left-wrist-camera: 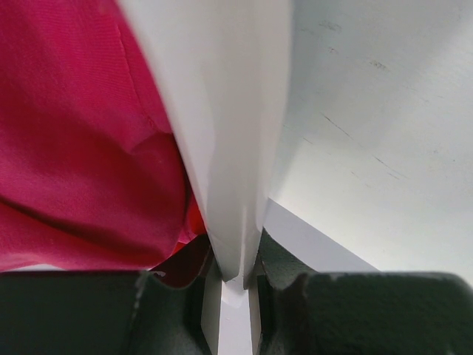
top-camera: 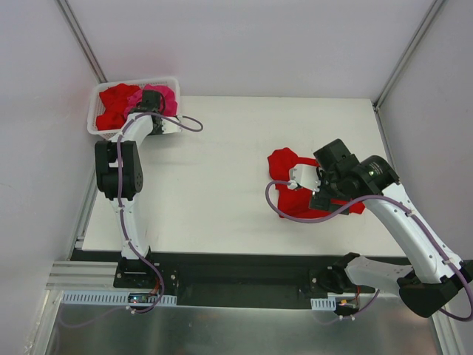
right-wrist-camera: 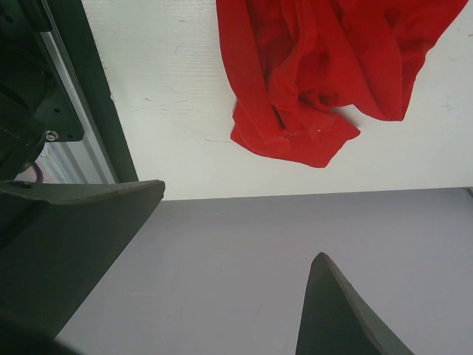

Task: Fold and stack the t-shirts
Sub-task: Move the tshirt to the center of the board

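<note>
A crumpled red t-shirt (top-camera: pixel 283 163) lies on the white table right of centre, also seen in the right wrist view (right-wrist-camera: pixel 318 74). My right gripper (top-camera: pixel 303 177) hovers over its near edge, and its jaws (right-wrist-camera: pixel 240 220) stand wide open with nothing between them. More red t-shirts (top-camera: pixel 114 100) and a hot pink one (top-camera: pixel 168 96) are heaped in the white basket (top-camera: pixel 96 111) at the far left corner. My left gripper (top-camera: pixel 151 100) is at the basket. Its jaws (left-wrist-camera: pixel 233 288) are shut on the basket's white wall (left-wrist-camera: pixel 229 148), with the pink t-shirt (left-wrist-camera: pixel 74 133) just inside.
The table (top-camera: pixel 222 185) ends at a black rail along the near edge, where the arm bases stand. Grey enclosure walls rise on the left, back and right. A purple cable loops from each arm across the table.
</note>
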